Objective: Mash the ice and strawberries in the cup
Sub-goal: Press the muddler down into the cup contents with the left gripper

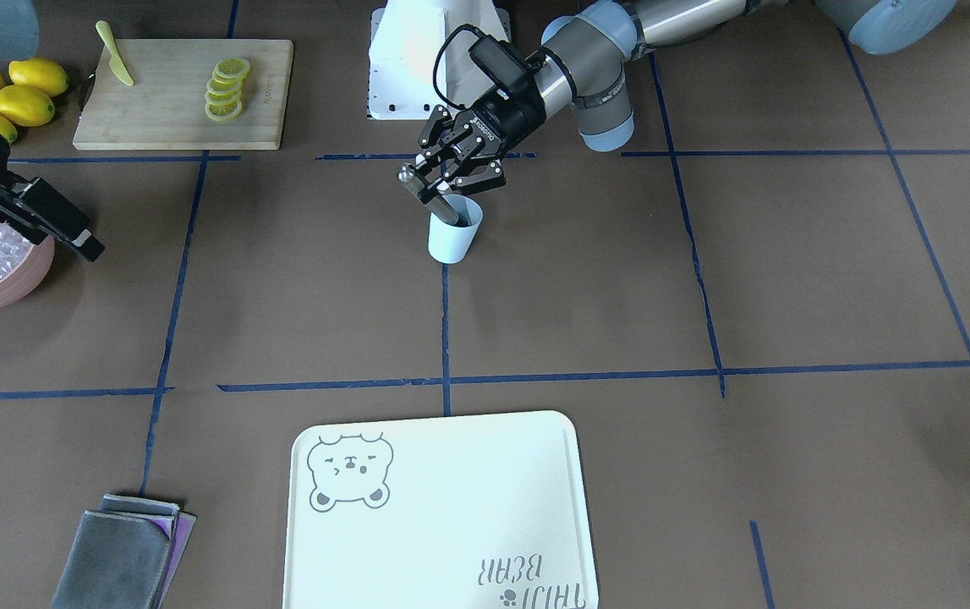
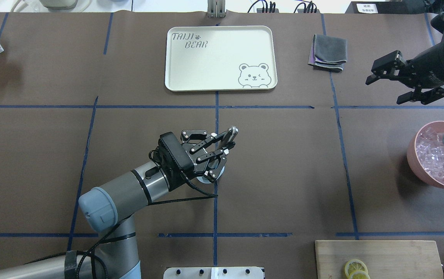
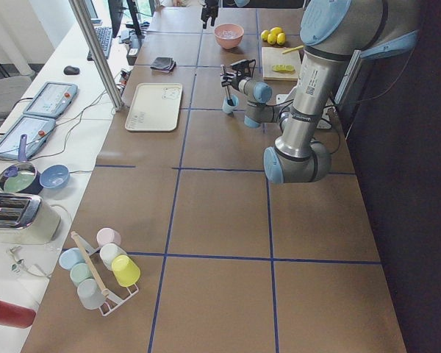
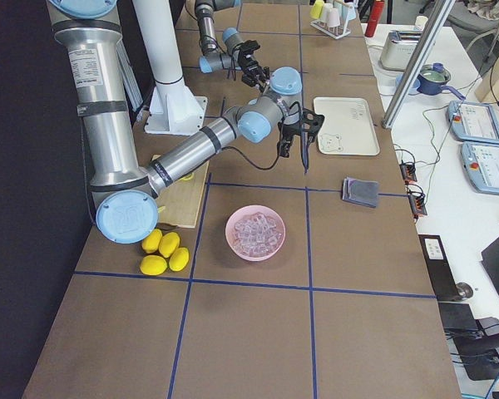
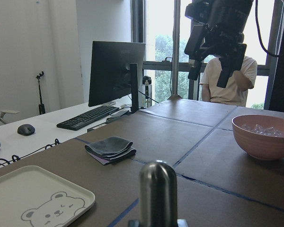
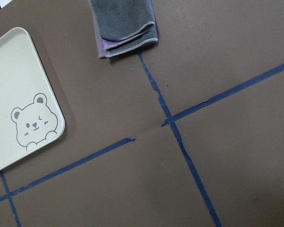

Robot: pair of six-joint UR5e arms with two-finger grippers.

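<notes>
The pale blue cup (image 1: 453, 238) stands on the brown table near its middle. My left gripper (image 1: 441, 184) is shut on a metal muddler (image 1: 421, 193), held tilted with its lower end inside the cup. In the overhead view the left gripper (image 2: 222, 142) covers most of the cup. The muddler's rounded top (image 5: 158, 187) fills the bottom of the left wrist view. The cup's inside is hidden, and no strawberry shows. Ice (image 2: 436, 157) lies in the pink bowl (image 2: 413, 155). My right gripper (image 2: 386, 86) is open and empty, in the air beyond the bowl.
A cream bear tray (image 2: 222, 83) and a folded grey cloth (image 2: 328, 52) lie on the far side. A wooden cutting board (image 1: 184, 93) holds lemon slices (image 1: 227, 89) and a yellow knife (image 1: 115, 55). Whole lemons (image 1: 15, 93) lie beside it.
</notes>
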